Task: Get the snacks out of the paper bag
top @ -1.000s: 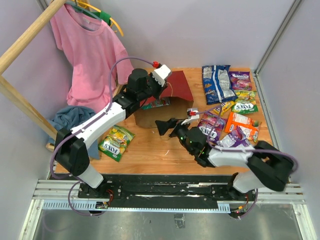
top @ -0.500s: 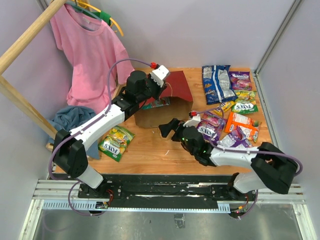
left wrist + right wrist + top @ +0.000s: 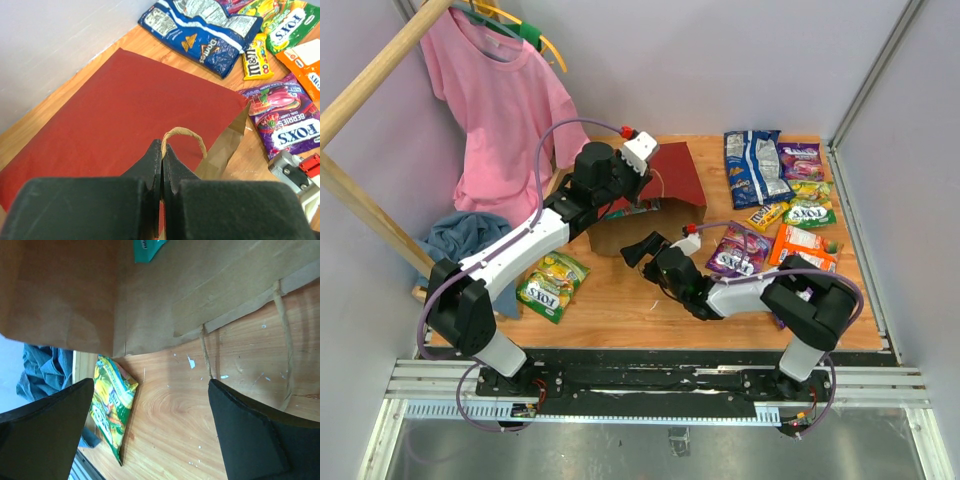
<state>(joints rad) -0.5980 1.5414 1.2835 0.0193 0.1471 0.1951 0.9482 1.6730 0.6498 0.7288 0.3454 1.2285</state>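
The paper bag [image 3: 677, 172] lies on its side, red outside [image 3: 125, 110], brown inside [image 3: 150, 295], with its mouth towards the arms. My left gripper [image 3: 163, 150] is shut on the bag's upper twisted handle [image 3: 187, 134] and holds that side up. My right gripper [image 3: 151, 383] is open with nothing between its fingers. It is low over the table at the bag's mouth [image 3: 638, 247]. A teal packet [image 3: 147, 249] lies deep inside the bag. Several snacks lie to the right of the bag. Among them are a blue bag [image 3: 754, 166], a yellow pack [image 3: 767, 215] and a purple bag [image 3: 740, 250]. A green-yellow packet [image 3: 552, 283] lies to the left.
A pink shirt [image 3: 495, 110] hangs on a wooden rack [image 3: 360, 200] at the back left. A blue cloth heap [image 3: 455, 235] lies below it. The bag's lower handle [image 3: 285, 340] lies flat on the table. Walls close the table in at the back and right.
My right gripper has moved down and a little left, to the bag's mouth, staying open. The left gripper and the handle it holds have barely moved.
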